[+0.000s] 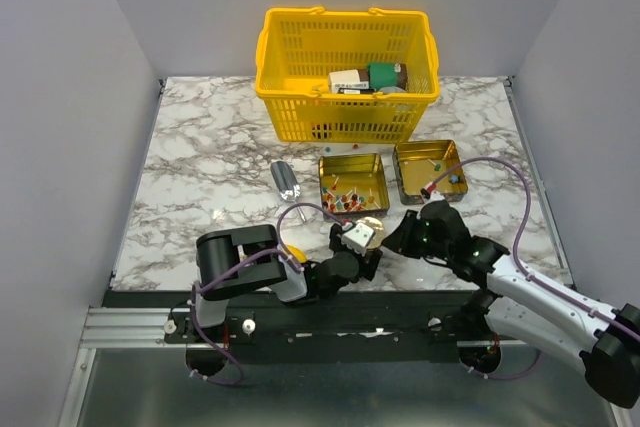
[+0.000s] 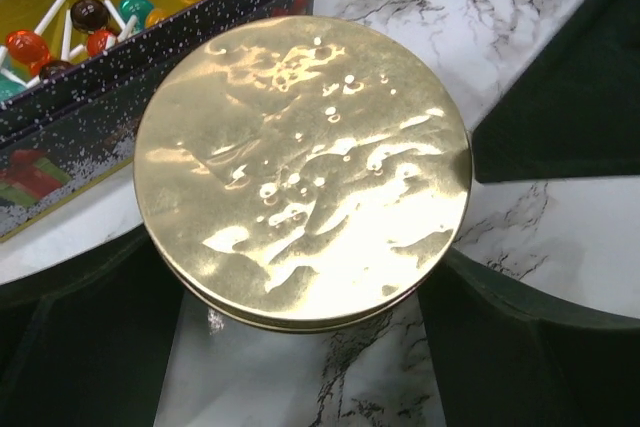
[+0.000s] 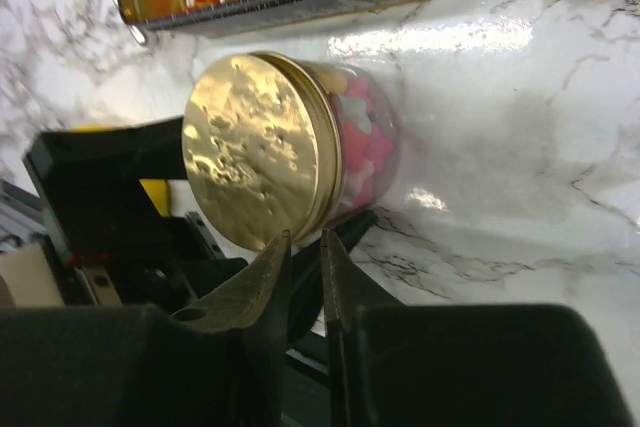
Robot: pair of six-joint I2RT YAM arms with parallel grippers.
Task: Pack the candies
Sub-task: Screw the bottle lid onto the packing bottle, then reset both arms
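Observation:
A clear jar with a gold lid [image 1: 369, 232] [image 2: 300, 167] [image 3: 255, 147] stands on the marble near the front edge. Pink and yellow candies [image 3: 365, 137] show through its wall. My left gripper [image 1: 361, 246] [image 2: 305, 282] is open, with a dark finger on each side of the jar and a thin gap beside the lid. My right gripper [image 1: 405, 231] [image 3: 305, 235] hovers just right of the jar, level with the lid's rim. Its fingertips stand a narrow slit apart with nothing between them. Behind the jar, an open gold tin [image 1: 352, 169] [image 2: 60, 147] holds several lollipops [image 1: 345, 203] [image 2: 90, 27].
A second open tin [image 1: 428, 169] sits right of the first. At the back stands a yellow basket [image 1: 300, 57] holding boxes. A silver scoop [image 1: 285, 179] lies left of the tins. A rounded yellow object shows beside the left arm.

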